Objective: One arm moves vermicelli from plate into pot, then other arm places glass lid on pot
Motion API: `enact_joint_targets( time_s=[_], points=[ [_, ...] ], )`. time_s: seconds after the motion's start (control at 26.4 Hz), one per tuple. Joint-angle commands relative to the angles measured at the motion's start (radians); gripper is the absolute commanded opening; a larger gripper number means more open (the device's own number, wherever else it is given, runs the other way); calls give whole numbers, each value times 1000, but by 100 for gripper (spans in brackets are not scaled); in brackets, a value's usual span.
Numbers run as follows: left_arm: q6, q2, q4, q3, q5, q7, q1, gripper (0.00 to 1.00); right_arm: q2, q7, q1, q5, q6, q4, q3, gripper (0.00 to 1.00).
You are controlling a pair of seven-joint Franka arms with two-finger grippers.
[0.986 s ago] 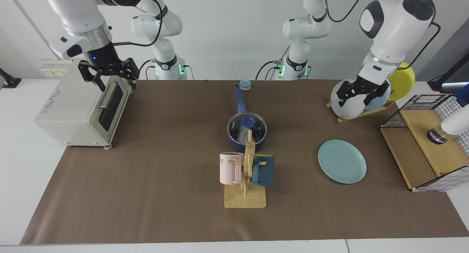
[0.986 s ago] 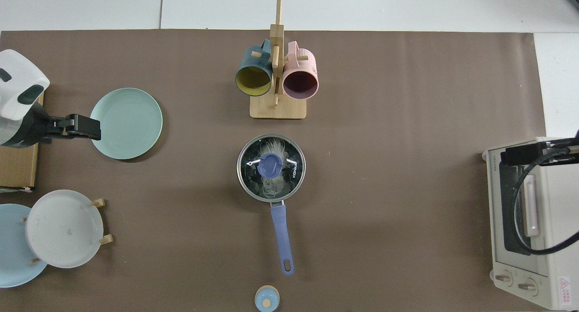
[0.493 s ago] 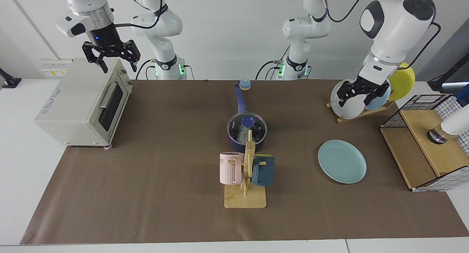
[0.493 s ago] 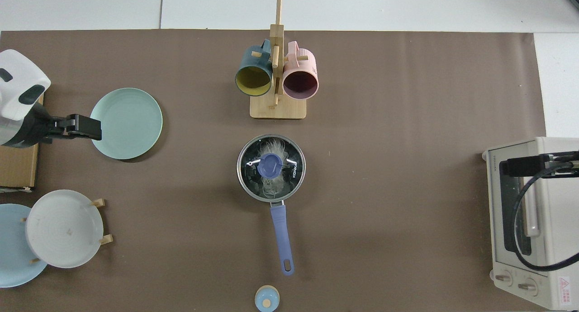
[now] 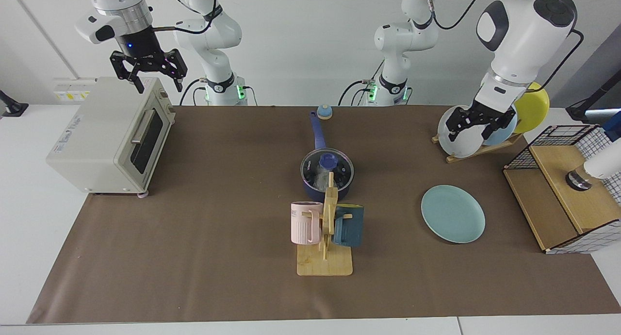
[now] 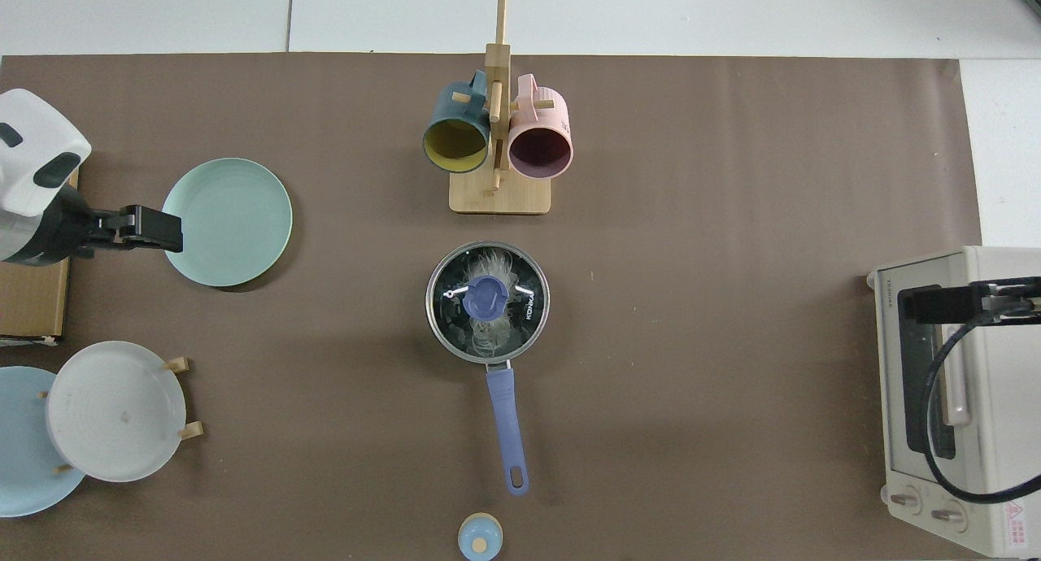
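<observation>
Both steps look done. Glass lid (image 6: 487, 301) sits flat on the pot (image 5: 326, 175), metal rim seated all round as far as the top view shows. Vermicelli (image 6: 490, 267) visible through the glass, inside the pot. Plate (image 5: 452, 213) is bare, lying on the worktop (image 5: 194, 238) well apart from the pot.

Right end effector (image 5: 148, 67) is up high above the toaster oven (image 5: 109, 136), fingers spread, holding nothing. Left end effector (image 5: 478, 123) hangs in front of the upright plates in the rack (image 5: 478, 148), fingers apart, also empty. In the top view it sits just at the teal plate's edge (image 6: 146, 228). Neither arm is near the pot.

Handling notes, judgement only:
- Lid: rigid, fragile glass, probably slick on the dome. Blue knob (image 6: 487, 297) at centre is the only sensible pinch point; grip it from straight above so the lid hangs level.
- Vermicelli: light, springy, loose strands. A pinch through the middle of the bundle would carry it; stragglers likely to trail.
- Pot: long handle (image 6: 507, 431) points away from the mug rack (image 5: 325, 247), so a bump there would spin the pot.

Nothing left to move by the look of it.
</observation>
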Motion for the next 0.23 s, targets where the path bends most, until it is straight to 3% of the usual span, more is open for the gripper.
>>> enact_joint_targets(
  time_s=[0.0,0.19],
  points=[
    [-11,-18,-9,-2,-5,12,4,100,-12,18,-7,15,7,-15,5,100],
    [-11,-18,-9,-2,-5,12,4,100,-12,52,-7,17,7,-17,5,100]
  ],
)
